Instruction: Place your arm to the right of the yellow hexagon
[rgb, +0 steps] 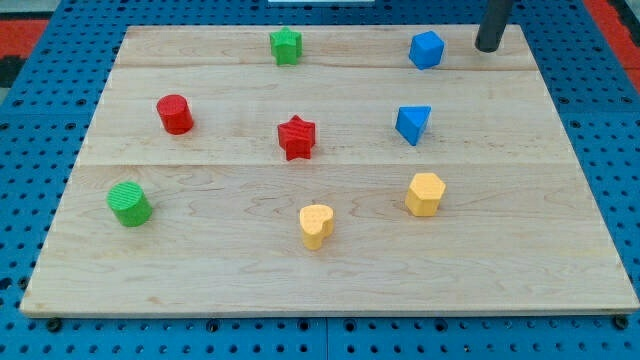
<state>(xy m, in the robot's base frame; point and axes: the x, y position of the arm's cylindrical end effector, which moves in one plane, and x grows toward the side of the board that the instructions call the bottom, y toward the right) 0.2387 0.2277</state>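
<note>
The yellow hexagon (425, 193) sits on the wooden board (200, 270), right of centre in the lower half. My tip (488, 46) is at the view's top right, on the board's far edge. It is well above the hexagon and somewhat to its right, apart from it. The nearest block to the tip is the blue cube-like block (426, 49), just to the tip's left, not touching.
A yellow heart (316, 225) lies left of the hexagon. A blue triangular block (412, 124) sits above the hexagon. A red star (296, 137), red cylinder (175, 114), green star (286, 45) and green cylinder (130, 203) lie further left.
</note>
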